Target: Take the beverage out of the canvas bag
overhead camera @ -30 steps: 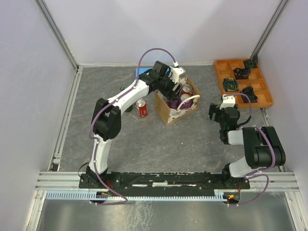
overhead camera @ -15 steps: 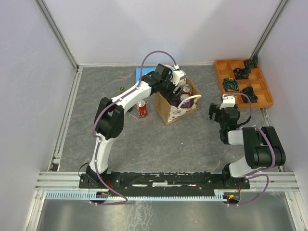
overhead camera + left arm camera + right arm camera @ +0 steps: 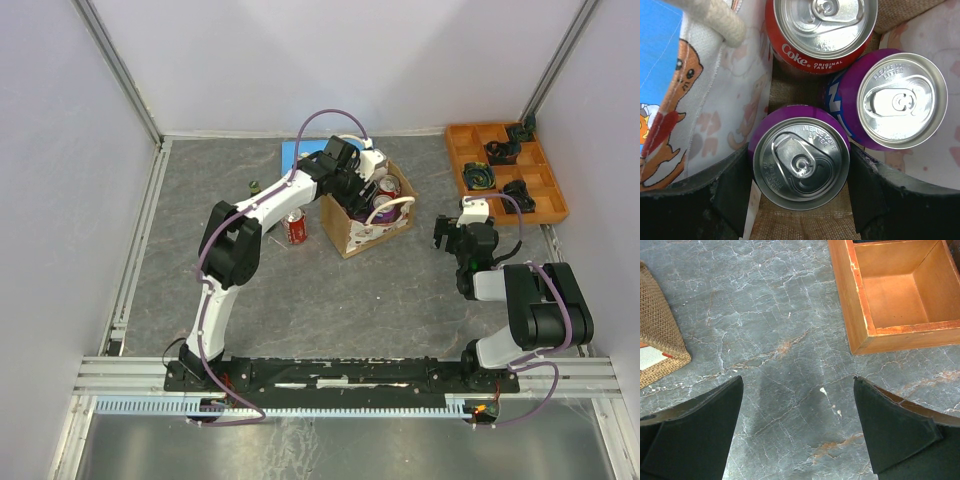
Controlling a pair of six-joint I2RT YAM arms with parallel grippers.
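Observation:
The canvas bag (image 3: 348, 236) stands open at the table's middle, with a white rope handle (image 3: 715, 20). Inside stand a red Coke can (image 3: 822, 30) and two purple cans. My left gripper (image 3: 800, 165) is down inside the bag, and its black fingers (image 3: 730, 190) press against both sides of the nearer purple can (image 3: 790, 145). The other purple can (image 3: 900, 100) stands beside it, untouched. In the top view the left gripper (image 3: 368, 190) sits over the bag's mouth. My right gripper (image 3: 797, 385) is open and empty above bare table, right of the bag (image 3: 657, 335).
Another red Coke can (image 3: 293, 227) stands on the table left of the bag. A flat blue picture book (image 3: 298, 152) lies behind the bag. An orange compartment tray (image 3: 452, 150) with dark parts sits at the back right, and its corner (image 3: 860, 305) is near the right gripper.
My left arm has reached forward and lowered its gripper deeper into the bag, around the purple can. The right arm has not moved.

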